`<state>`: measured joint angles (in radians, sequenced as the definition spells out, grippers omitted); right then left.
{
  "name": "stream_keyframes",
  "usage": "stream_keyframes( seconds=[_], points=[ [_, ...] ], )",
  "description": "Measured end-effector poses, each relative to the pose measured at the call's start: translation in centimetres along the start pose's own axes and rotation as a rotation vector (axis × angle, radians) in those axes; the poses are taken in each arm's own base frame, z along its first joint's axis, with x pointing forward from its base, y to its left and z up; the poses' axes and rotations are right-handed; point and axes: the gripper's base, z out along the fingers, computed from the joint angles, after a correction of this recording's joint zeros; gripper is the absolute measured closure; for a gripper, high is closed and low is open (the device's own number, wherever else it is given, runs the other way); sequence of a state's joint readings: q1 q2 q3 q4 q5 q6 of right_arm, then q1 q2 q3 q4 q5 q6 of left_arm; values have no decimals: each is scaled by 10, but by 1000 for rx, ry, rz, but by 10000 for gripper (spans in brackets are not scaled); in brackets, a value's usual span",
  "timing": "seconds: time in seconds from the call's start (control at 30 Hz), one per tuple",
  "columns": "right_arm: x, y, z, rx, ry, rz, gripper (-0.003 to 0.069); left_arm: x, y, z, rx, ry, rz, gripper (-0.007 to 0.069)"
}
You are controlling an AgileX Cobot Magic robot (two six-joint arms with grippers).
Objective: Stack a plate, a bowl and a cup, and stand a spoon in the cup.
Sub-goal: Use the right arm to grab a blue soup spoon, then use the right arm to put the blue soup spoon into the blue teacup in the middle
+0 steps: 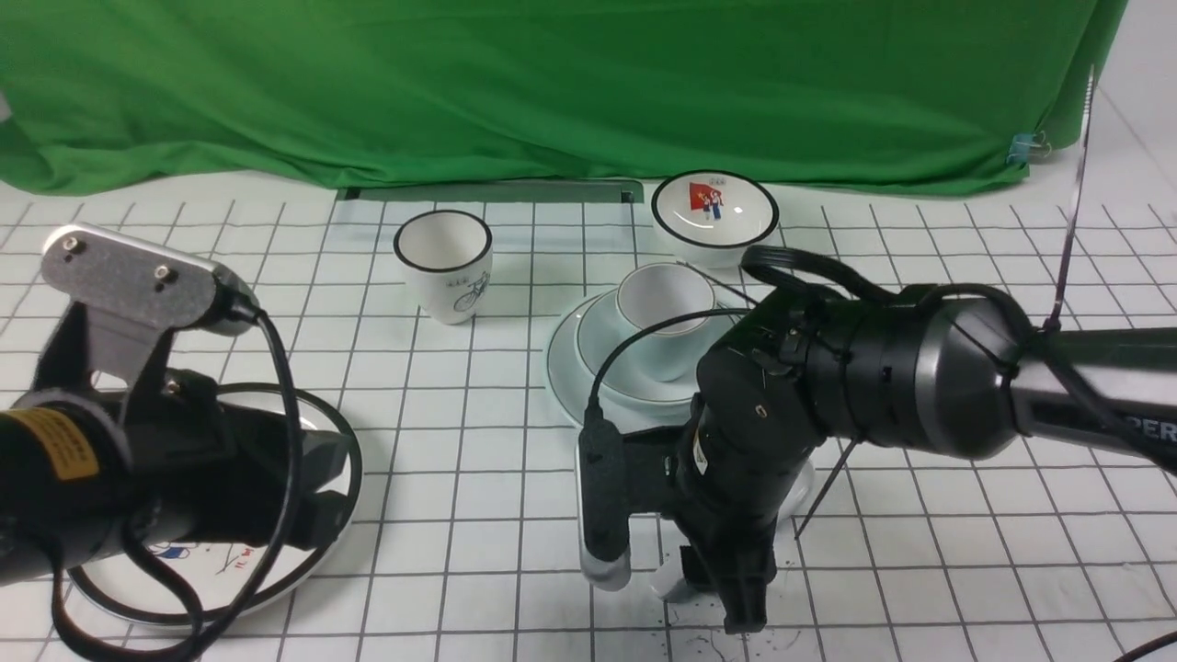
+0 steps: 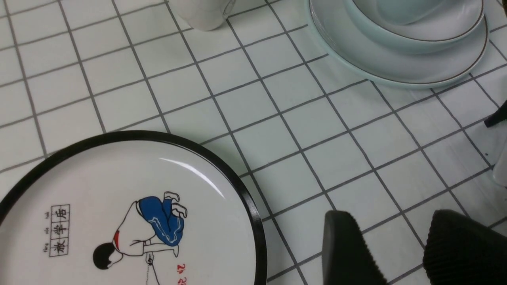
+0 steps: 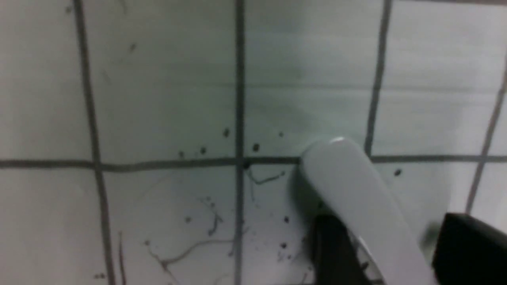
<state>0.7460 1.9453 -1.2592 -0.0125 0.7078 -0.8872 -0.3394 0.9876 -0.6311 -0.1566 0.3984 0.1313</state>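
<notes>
The pale blue-green plate (image 1: pixel 570 386) sits mid-table with the pale bowl (image 1: pixel 598 342) on it and the handleless pale blue cup (image 1: pixel 667 299) in the bowl. The stack also shows in the left wrist view: plate (image 2: pixel 356 67), bowl (image 2: pixel 400 39), cup (image 2: pixel 396 10). My right gripper (image 1: pixel 731 602) points down at the table in front of the stack. Its jaws are apart on either side of the white spoon's handle (image 3: pixel 348 186), which lies on the table. A white bit of the spoon (image 1: pixel 676 584) shows beside the fingers. My left gripper (image 2: pixel 390 237) is open and empty beside the cartoon plate.
A black-rimmed cartoon plate (image 1: pixel 230 579) lies at the near left under my left arm, also in the left wrist view (image 2: pixel 119 190). A bicycle cup (image 1: pixel 446 267) and a red-picture bowl (image 1: pixel 715 216) stand at the back. Something white (image 1: pixel 802 480) lies behind my right wrist.
</notes>
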Motion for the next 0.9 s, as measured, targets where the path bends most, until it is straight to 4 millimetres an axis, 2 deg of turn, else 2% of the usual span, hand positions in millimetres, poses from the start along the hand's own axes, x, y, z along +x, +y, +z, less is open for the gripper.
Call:
stream_keyframes(
  seconds=[0.07,0.2,0.33,0.53,0.63,0.7,0.73,0.8,0.9],
  points=[
    [0,0,0,-9,7,2,488,0,0,0,0,0,0,375],
    [-2,-4,-2,-23,29,84,580,0,0,0,1,5,-1,375],
    [-6,-11,-18,-55,58,214,587,1,0,0,3,7,-4,375],
    [-6,-18,-67,-18,-104,357,587,1,0,0,4,14,-5,375],
    [0,-30,-92,70,-251,446,587,1,0,0,4,14,-5,375],
    [10,-51,-116,211,-449,557,587,1,0,0,4,14,-5,375],
    [14,-59,-122,272,-517,589,587,1,0,0,4,14,-5,375],
    [24,-73,-129,369,-629,671,587,1,0,0,4,14,-5,375],
    [35,-87,-129,488,-745,790,587,1,0,0,4,15,-5,375]
  ],
)
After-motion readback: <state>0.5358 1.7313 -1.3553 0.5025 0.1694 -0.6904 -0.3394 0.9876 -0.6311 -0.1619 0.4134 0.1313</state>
